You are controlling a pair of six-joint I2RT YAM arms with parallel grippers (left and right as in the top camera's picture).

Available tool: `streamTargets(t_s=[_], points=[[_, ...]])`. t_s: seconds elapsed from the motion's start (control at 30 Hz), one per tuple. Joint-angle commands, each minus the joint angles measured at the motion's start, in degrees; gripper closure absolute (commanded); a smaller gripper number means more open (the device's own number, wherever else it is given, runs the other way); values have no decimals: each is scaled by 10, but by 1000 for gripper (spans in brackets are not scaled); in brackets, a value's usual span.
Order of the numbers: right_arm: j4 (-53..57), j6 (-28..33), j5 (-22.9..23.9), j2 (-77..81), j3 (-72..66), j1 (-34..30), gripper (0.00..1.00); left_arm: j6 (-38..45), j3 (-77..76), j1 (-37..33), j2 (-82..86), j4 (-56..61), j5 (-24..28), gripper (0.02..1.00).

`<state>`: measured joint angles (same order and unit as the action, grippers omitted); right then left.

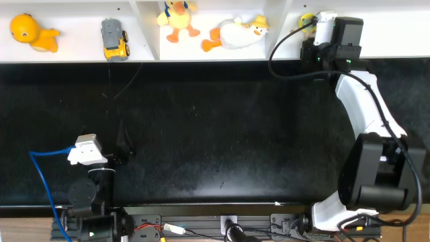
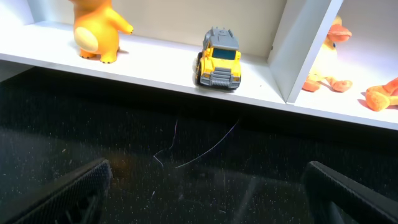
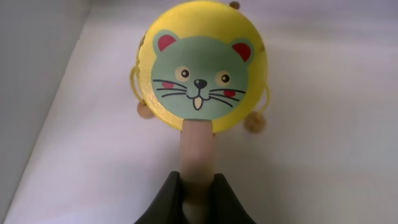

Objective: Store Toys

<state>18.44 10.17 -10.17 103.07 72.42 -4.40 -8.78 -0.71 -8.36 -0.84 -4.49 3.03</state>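
- Counter [image 1: 222, 134]: black, fine pale scratches. Takes up the centre of the top view.
- Shelf [image 1: 74, 55]: white, along the 12 o'clock edge of the counter. Upright dividers split it into compartments.
- Right arm [image 1: 366, 107]: base at 5 o'clock, reaches up to 1 o'clock into the right-hand compartment. Its wrist covers most of what lies there.
- Left arm [image 1: 87, 153]: at 8 o'clock, low over the counter.
- Left pincer [image 2: 208, 180]: fingers spread wide with nothing between them. It faces the shelf, well apart from it.
- Right pincer [image 3: 198, 196]: clamped on the wooden handle [image 3: 198, 149] of the rattle drum [image 3: 200, 65]. The handle's end is hidden between the fingers.
- Rattle drum: yellow with a green mouse face, over the shelf floor. From above only part of the yellow rim and green face shows.
- Middle compartment: white duck [image 1: 238, 33] lying on its side, yellow duck [image 1: 179, 19] at its 9 o'clock.
- Left compartment: orange toy [image 1: 32, 32]. Yellow truck [image 2: 219, 59] just beside the divider, nose towards the counter.
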Motion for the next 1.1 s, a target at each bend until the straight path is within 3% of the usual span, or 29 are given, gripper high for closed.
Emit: streamTargets(t_s=[0.03, 0.17, 0.23, 0.33, 0.37, 0.4, 0.6, 0.83, 0.93, 1.0, 1.1], points=[[1, -14, -3, 14, -3, 0, 954, 13, 3, -2, 7, 1, 8, 20], [0, -14, -3, 15, -3, 0, 930, 13, 3, -2, 7, 1, 8, 20], [0, -14, -4, 15, -3, 0, 568, 13, 3, -2, 7, 1, 8, 20], [2, -14, -3, 15, -3, 0, 321, 13, 3, -2, 7, 1, 8, 20], [2, -14, -3, 15, -3, 0, 88, 13, 3, -2, 7, 1, 8, 20], [2, -14, -3, 15, -3, 0, 1, 13, 3, -2, 7, 1, 8, 20], [21, -57, 5, -8, 2, -1, 5, 13, 3, -2, 7, 1, 8, 20], [145, -151, 98, -132, 4, -11, 5, 13, 3, -2, 7, 1, 8, 23], [243, -234, 152, -196, 4, -32, 9, 13, 3, -2, 7, 1, 8, 20], [329, -329, 196, -235, 4, -61, 5, 13, 3, -2, 7, 1, 8, 23], [435, -441, 219, -276, 4, -128, 5, 13, 3, -2, 7, 1, 8, 20]])
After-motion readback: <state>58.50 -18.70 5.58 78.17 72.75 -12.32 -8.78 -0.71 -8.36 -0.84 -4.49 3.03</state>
